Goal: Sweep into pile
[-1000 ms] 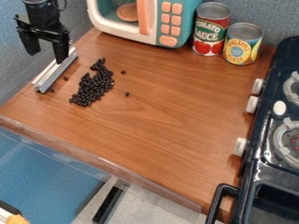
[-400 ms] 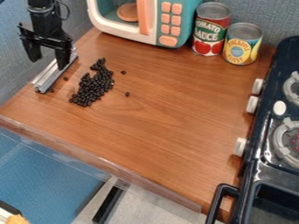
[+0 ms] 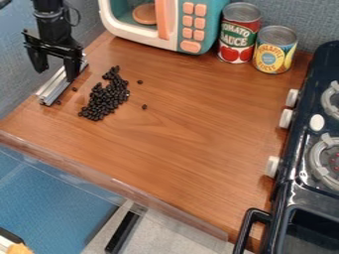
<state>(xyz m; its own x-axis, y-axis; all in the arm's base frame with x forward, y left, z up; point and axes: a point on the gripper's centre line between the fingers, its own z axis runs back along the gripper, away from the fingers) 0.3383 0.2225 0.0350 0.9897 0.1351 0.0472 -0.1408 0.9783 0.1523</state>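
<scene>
The brown wooden table (image 3: 192,134) spans the frame, its near edge slanting from the left side down to bottom centre. A black stove (image 3: 308,196) lines the right side, and a toy microwave (image 3: 173,30) stands at top centre. Bare wood stretches between the beans and the stove's knobs, giving wide room rightward; the wall hems in the upper left. The black arm (image 3: 54,25) hangs down there, roughly upright. Right of the microwave stand a red can (image 3: 238,34) and a yellow can (image 3: 273,52). The pincer (image 3: 54,74) points downward, fingers spread wide, with hold of nothing. Its right-hand fingertip in the frame overlaps a silver metal bar (image 3: 56,90) lying tilted on the table; whether they touch cannot be told. The black beans (image 3: 106,96) lie in an elongated heap, lower and to the right of the pincer, with a few strays beside it.
</scene>
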